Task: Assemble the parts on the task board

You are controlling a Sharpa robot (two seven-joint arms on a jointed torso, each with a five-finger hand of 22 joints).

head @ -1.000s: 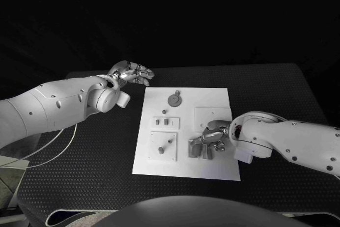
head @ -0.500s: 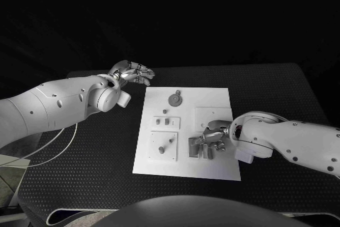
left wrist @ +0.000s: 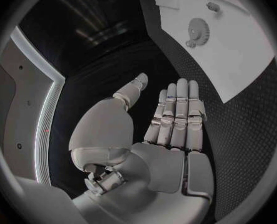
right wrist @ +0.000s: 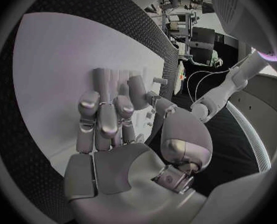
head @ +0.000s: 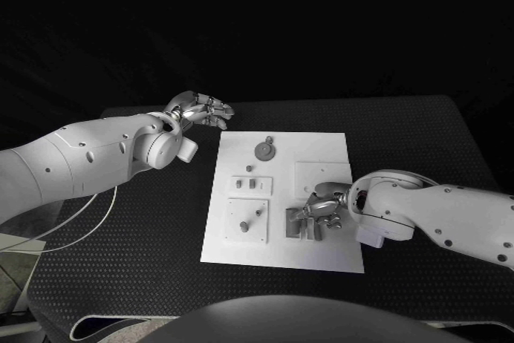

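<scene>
Your right robot hand (head: 321, 206) curls its fingers onto the flat-lying grey metal parts (head: 302, 225) on the flat white task board (head: 321, 146); whether it's actually gripping, you can't tell. A sideways slip could shift them. Left robot hand (head: 199, 110) hangs released beyond the board.

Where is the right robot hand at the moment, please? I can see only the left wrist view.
Observer: The right robot hand is over the near right part of the task board, with its fingers down on a cluster of grey parts.
Operator: Thank you. Is it holding one of them?
Observer: I cannot tell. In the right wrist view its fingers curl against the parts, but no clear grip shows.
Operator: What lies on the board's left side?
Observer: Two raised white plates, the smaller behind the larger, each with small grey pieces on it.
</scene>
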